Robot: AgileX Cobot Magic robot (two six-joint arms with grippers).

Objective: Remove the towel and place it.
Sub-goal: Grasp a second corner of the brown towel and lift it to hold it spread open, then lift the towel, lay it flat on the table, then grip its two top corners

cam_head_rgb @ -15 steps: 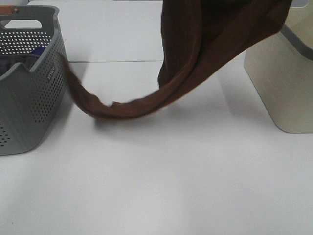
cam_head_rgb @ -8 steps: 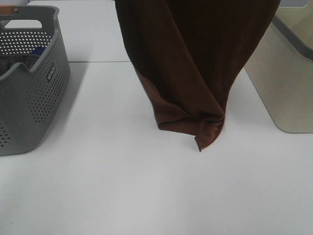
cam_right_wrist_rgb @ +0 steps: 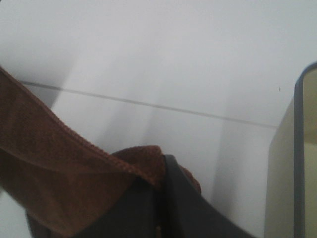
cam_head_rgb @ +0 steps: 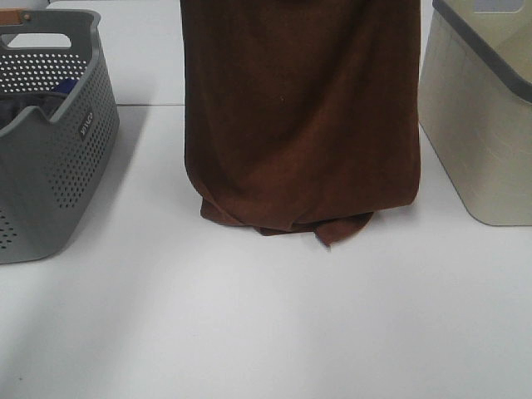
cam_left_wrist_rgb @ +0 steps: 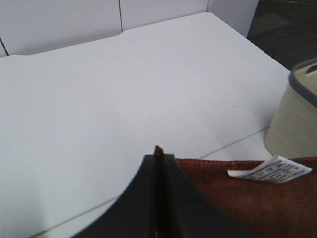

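Observation:
The dark brown towel point(cam_head_rgb: 299, 125) hangs like a wide curtain over the middle of the white table point(cam_head_rgb: 249, 316), and its bottom edge is bunched on the surface. Both grippers are above the top of the exterior view. In the left wrist view my left gripper point(cam_left_wrist_rgb: 159, 157) is shut on one upper corner of the towel point(cam_left_wrist_rgb: 247, 208), next to its white tag point(cam_left_wrist_rgb: 270, 170). In the right wrist view my right gripper point(cam_right_wrist_rgb: 162, 171) is shut on the other corner of the towel point(cam_right_wrist_rgb: 54, 173).
A grey perforated basket point(cam_head_rgb: 50, 166) holding blue and grey fabric stands at the left. A beige bin point(cam_head_rgb: 482, 125) with a grey rim stands at the right, close to the towel's edge. The front half of the table lies bare.
The towel's tail has swung from beside the grey basket to the centre. The cloth has spread from a narrow twisted drape into a wide flat sheet.

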